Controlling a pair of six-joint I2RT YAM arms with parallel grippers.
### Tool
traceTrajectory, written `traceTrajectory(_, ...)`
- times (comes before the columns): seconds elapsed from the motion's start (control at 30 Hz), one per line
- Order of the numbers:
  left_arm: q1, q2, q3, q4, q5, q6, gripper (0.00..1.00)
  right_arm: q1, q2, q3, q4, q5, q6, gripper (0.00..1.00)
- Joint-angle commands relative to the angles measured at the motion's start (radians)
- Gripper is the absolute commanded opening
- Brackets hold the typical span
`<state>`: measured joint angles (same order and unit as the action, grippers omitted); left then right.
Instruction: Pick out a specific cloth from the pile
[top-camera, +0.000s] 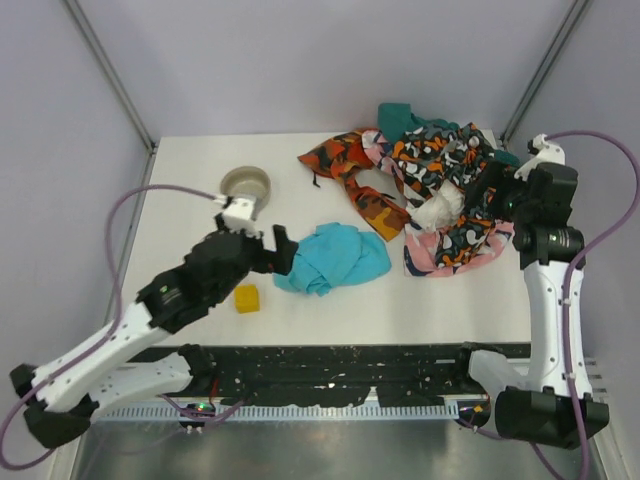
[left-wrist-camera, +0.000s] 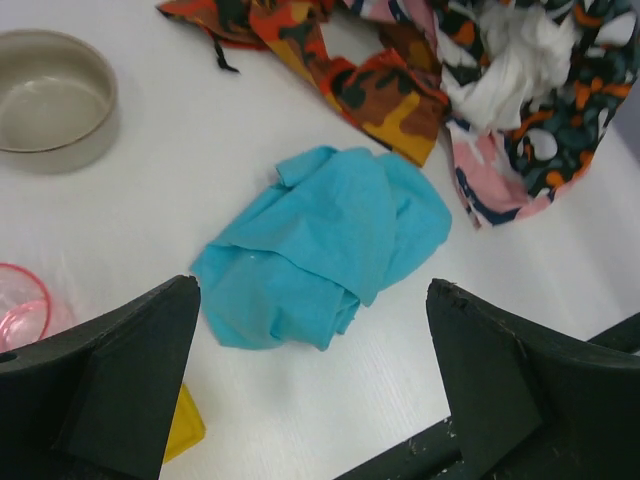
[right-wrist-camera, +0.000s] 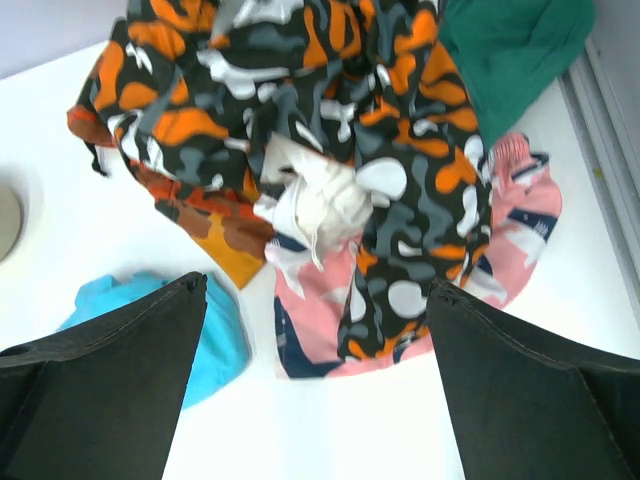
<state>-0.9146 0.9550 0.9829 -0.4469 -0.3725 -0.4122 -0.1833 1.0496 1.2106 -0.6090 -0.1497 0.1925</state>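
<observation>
The turquoise cloth (top-camera: 333, 258) lies crumpled on the white table, apart from the pile (top-camera: 440, 190), just left of it. It shows in the left wrist view (left-wrist-camera: 322, 247) and at the left edge of the right wrist view (right-wrist-camera: 215, 345). My left gripper (top-camera: 278, 250) is open and empty, just left of the cloth and above the table (left-wrist-camera: 312, 400). My right gripper (top-camera: 497, 200) is open and empty, above the pile's right side (right-wrist-camera: 315, 400). The pile holds black-orange-white (right-wrist-camera: 330, 130), red-orange (top-camera: 345, 160), pink (right-wrist-camera: 320, 320), white (right-wrist-camera: 315, 205) and dark teal (right-wrist-camera: 510, 50) pieces.
A grey bowl (top-camera: 246, 185) stands at the back left. A yellow block (top-camera: 247, 298) lies near the table's front edge beside my left arm. A pink clear cup (left-wrist-camera: 20, 305) shows at the left in the left wrist view. Frame posts stand at the back corners.
</observation>
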Motion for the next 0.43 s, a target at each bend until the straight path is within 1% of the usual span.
traceTrajectory(0.0,0.005,-0.278,-0.134,-0.134,-0.207,-0.126,1.0,0.002,-0.124,-0.126,-0.034,0.057,0.05,0.95)
traceTrajectory(0.07,0.005,-0.364,-0.165,-0.251,-0.233,-0.227,1.0,0.001,-0.177,-0.193,-0.02,0.071,0.064,0.95)
traceTrajectory(0.2,0.005,-0.502,-0.246,-0.404,-0.243,-0.332,1.0,0.001,-0.25,-0.302,0.015,0.085,0.081,0.95)
traceTrajectory(0.3,0.005,-0.574,-0.288,-0.435,-0.252,-0.364,0.99,0.002,-0.286,-0.332,0.041,0.075,0.087,0.95)
traceTrajectory(0.4,0.005,-0.61,-0.288,-0.435,-0.259,-0.353,1.0,0.002,-0.289,-0.321,0.066,0.065,0.102,0.95)
